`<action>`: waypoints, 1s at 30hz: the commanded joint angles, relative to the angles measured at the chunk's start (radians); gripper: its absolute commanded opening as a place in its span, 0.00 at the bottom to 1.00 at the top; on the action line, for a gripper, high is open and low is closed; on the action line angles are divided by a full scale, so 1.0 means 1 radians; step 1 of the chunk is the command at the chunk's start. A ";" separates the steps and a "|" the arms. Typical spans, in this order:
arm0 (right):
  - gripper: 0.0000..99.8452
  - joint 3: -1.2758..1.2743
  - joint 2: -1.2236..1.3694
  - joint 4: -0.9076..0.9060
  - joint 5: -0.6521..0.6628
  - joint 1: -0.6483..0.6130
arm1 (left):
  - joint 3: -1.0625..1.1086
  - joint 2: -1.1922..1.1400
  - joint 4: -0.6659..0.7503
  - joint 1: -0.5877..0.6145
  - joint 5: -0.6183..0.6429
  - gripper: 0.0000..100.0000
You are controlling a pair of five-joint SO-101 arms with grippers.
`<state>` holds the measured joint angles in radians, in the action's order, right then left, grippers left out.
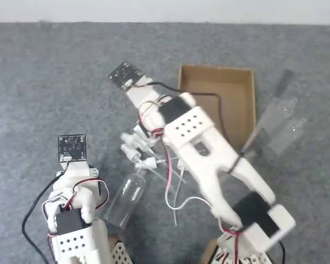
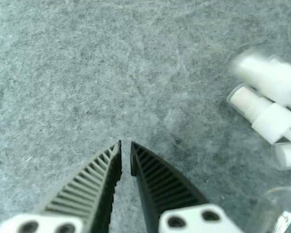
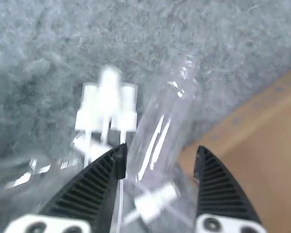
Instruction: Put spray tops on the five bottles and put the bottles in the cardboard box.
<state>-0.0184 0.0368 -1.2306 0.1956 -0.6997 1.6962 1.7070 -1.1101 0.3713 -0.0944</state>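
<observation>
**Q:** Closest in first. What are your claws doing?

**A:** Left claw (image 2: 125, 147): all but closed, a sliver between the tips, nothing in it, low over bare grey felt (image 2: 87, 73). Right claw (image 3: 160, 153): partly open, holding nothing, jaws standing either side of a clear bottle (image 3: 165, 116) that lies beneath. I can't tell if they touch it.

**Q:** Why straddle it?

**A:** My guess is that I'm only passing over it, on the way to the bottles right of the box. The spray tops (image 3: 106, 104) lie heaped just beside it, close at hand. The cardboard box (image 3: 262, 145) starts just past it.

**Q:** What does the overhead add?

**A:** A second bottle (image 1: 129, 195) lying by my left arm, neck toward the heap. Farther off are more bottles (image 1: 280, 121) on the box's other side, count uncertain. No bottle lies in the part of the box I can see. Overhead, my own arm lies across the straddled spot, so I read the jaw gap from the right wrist view. None of the bottles I can make out has a top on. I judge the task barely begun.
</observation>
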 commanded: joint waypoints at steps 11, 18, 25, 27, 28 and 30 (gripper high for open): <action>0.17 0.103 -0.496 -0.395 -0.003 0.696 | -0.005 0.017 -0.005 -0.003 0.006 0.03; 0.17 -0.051 -0.398 -0.211 -0.003 0.993 | -0.005 0.017 -0.005 -0.003 0.006 0.03; 0.17 -0.235 -0.240 0.056 -0.015 1.013 | -0.005 0.017 -0.005 -0.003 0.006 0.03; 0.17 -0.252 -0.186 0.117 -0.055 1.017 | -0.005 0.017 -0.005 -0.003 0.006 0.03; 0.17 -0.252 -0.159 0.140 -0.089 1.021 | -0.005 0.017 -0.005 -0.003 0.006 0.03; 0.17 -0.250 -0.101 0.177 -0.160 1.036 | -0.005 0.017 -0.005 -0.003 0.006 0.03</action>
<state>-0.2777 -0.1243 -1.1431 0.1527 0.3023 1.6962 1.7070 -1.1101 0.3713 -0.0944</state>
